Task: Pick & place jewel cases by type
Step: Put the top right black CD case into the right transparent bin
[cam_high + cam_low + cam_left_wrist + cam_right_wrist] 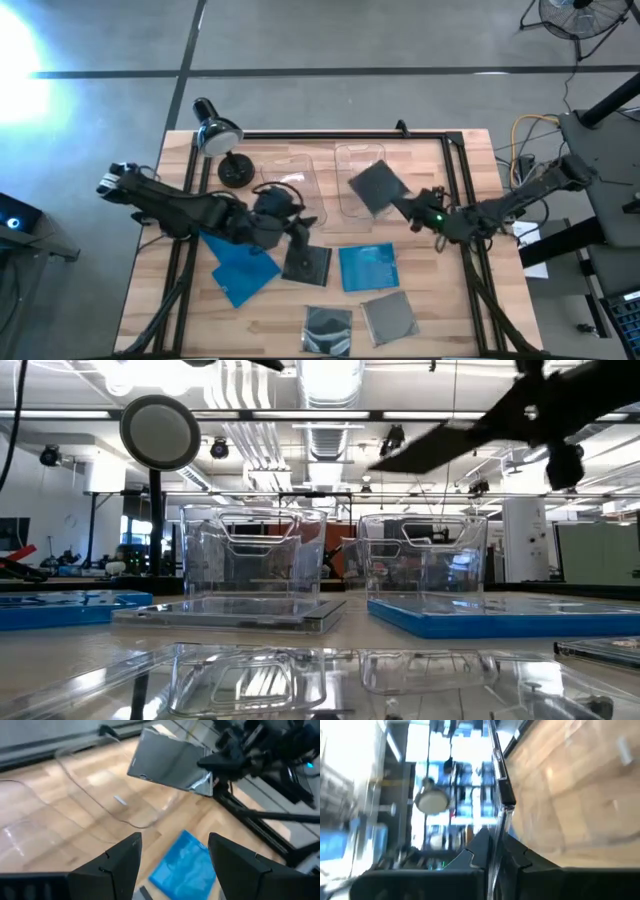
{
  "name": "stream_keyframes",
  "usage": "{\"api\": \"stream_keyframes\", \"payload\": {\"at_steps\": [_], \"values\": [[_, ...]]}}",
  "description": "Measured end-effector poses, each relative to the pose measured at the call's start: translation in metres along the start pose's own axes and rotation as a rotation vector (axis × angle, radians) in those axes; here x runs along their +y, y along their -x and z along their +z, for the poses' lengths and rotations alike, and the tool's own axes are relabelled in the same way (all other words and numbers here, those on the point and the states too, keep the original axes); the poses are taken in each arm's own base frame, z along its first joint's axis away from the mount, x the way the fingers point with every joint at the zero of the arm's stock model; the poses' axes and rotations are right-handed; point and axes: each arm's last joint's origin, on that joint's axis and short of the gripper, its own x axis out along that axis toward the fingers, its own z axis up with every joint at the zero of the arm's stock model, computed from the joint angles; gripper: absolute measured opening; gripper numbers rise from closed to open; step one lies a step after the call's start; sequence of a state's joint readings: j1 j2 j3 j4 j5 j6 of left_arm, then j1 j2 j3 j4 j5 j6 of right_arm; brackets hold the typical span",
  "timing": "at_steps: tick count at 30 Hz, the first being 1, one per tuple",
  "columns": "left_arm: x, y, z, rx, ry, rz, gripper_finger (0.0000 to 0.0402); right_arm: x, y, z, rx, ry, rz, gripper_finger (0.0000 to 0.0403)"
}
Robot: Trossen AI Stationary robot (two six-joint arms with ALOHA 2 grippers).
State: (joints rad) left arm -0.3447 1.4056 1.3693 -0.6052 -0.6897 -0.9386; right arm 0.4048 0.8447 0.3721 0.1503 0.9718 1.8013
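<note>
Above right bin (358,165) | grey jewel case (377,186) tilted | right end effector (408,208) clamped

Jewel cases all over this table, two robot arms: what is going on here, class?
The right gripper has its fingers shut on a dark grey glossy jewel case and holds it in the air above the right clear rectangular plastic bin. The left gripper hovers open-fingered over the table middle, holding nothing. On the wooden table lie three bright blue jewel cases and three more dark or grey ones, not yet sorted.
</note>
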Motion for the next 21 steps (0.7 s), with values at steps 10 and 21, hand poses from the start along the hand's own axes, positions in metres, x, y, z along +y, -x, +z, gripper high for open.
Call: {"api": "stream_keyframes", "payload": {"at_steps": [10,21], "values": [[0.007,0.024,0.007,-0.034,-0.002,0.001,0.0213,-0.014,-0.056,0.017,-0.221,0.081,-0.292,0.0013],[0.003,0.035,0.002,-0.03,-0.027,-0.032,0.0213,0.002,-0.118,0.022,-0.128,0.221,-0.598,0.0057]]}}
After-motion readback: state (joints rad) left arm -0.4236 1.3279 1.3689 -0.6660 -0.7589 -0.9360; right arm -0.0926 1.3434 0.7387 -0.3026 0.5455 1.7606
